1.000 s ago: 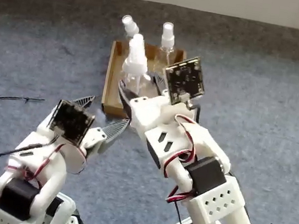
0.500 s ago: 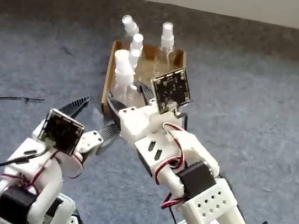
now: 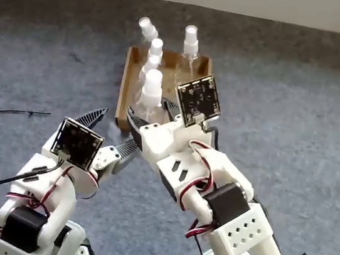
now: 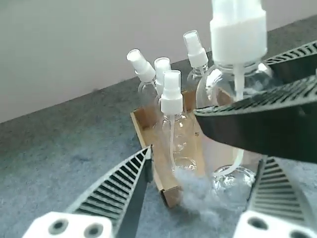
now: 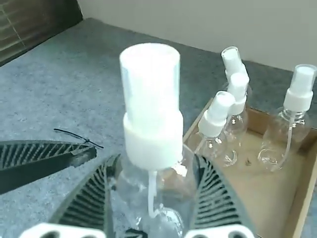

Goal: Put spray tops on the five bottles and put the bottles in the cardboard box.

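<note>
Bottle [image 3: 151, 93], capped and upright, clamped in my right gripper [image 3: 153, 114] at the near edge of the cardboard box [image 3: 125, 86], which extends farther away; my left gripper [image 3: 117, 130] hangs near-left, jaws apart.

Four bottles [image 5: 237, 85] in box [image 3: 124, 96], far side of table. Fifth bottle [image 3: 152, 90] in right gripper [image 3: 153, 111], at box's near end. Left gripper [image 3: 119, 128] beside it, leftward. Cable tie [image 3: 17, 112] far left.
</note>
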`<state>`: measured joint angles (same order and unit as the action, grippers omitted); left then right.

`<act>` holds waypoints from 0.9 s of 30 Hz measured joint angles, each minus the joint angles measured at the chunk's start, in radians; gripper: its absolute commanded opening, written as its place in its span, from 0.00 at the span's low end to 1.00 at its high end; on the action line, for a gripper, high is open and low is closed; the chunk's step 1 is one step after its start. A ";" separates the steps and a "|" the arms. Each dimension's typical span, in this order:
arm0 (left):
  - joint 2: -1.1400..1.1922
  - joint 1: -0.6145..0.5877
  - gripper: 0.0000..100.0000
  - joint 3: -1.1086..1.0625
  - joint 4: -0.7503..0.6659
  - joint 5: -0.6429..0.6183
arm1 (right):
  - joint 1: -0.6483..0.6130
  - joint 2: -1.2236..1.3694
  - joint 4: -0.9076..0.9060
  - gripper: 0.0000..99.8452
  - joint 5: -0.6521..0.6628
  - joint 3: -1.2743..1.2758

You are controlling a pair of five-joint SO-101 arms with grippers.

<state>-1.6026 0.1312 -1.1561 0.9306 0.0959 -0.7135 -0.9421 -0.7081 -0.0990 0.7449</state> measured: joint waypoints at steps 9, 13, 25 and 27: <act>0.006 -0.015 0.30 0.000 -0.002 0.003 | 0.147 0.066 0.155 0.00 0.071 -0.006; 0.003 -0.008 0.30 -0.003 -0.005 0.003 | 0.256 0.236 0.328 0.00 0.120 -0.055; 0.011 -0.242 0.30 -0.028 -0.011 0.003 | 0.307 0.457 0.810 0.00 0.130 0.110; 0.011 -0.292 0.30 -0.025 -0.011 0.003 | 0.310 0.470 0.865 0.00 0.135 0.164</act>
<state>-1.5919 -0.1603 -1.1807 0.9198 0.0990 -0.4035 -0.4726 0.1573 0.0361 0.9091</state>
